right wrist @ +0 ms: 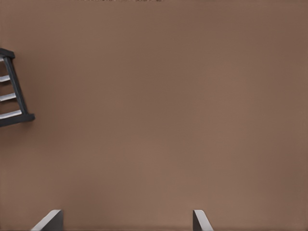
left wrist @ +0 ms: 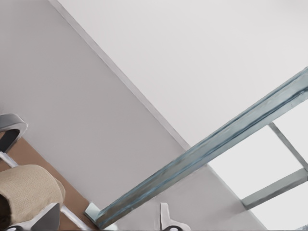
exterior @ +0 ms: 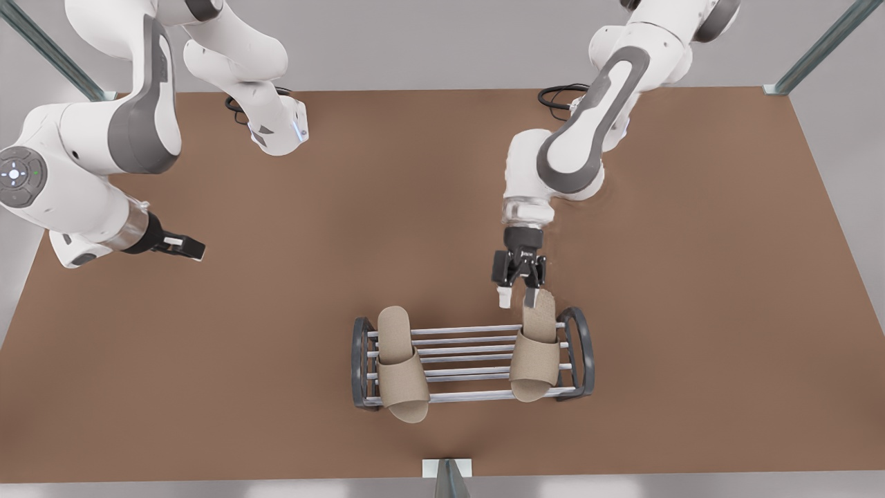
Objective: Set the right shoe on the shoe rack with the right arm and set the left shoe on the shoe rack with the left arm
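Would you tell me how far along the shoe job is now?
Done: both shoes lie across the rack, right shoe and left shoe. In hand: the left gripper hovers open at the left shoe's heel. Left: backing it away; the right gripper waits open, aside.

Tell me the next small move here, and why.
Probably lift the left end effector away from the left shoe: it is open, and that shoe already lies across the shoe rack, like the right shoe. The right end effector waits, open, at the front view's left.
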Tool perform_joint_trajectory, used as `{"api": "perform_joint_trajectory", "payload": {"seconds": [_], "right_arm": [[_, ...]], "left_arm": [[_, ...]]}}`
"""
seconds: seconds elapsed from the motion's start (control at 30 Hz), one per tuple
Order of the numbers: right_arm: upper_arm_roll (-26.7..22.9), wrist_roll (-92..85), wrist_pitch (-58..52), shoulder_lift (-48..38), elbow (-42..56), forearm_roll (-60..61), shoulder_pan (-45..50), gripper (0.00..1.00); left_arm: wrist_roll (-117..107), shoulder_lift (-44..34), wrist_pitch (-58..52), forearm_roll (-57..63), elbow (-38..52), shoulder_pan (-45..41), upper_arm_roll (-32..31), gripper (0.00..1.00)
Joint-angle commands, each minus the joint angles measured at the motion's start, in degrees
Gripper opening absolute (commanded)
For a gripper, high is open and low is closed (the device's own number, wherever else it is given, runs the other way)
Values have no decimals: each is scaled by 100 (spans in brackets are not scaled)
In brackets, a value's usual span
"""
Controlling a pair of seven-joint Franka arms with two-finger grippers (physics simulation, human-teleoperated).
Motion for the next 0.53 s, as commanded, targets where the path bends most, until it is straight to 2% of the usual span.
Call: {"api": "perform_joint_trajectory", "payload": {"seconds": [0.0,0.03,0.13,0.2,0.33,0.5], "right_arm": [[1,-574,-48,-6,25,-4,25,100],[1,-574,-48,-6,34,-30,52,100],[10,-548,-39,3,34,-39,96,100],[10,-548,-39,3,34,-22,96,100],[10,-512,-21,38,34,-13,96,100],[10,-556,-30,47,16,-4,149,100]], "left_arm": [[12350,-104,-6718,-6671,1687,273,-178,100],[13178,-104,-7099,-7296,2347,1046,-125,100],[14454,-34,-7091,-7340,2498,2093,-63,100],[14454,212,-6977,-7349,2454,2164,-46,100],[14770,-763,-6159,-7657,1242,2103,104,100],[15650,-772,-6229,-7648,1224,2111,95,100]]}}
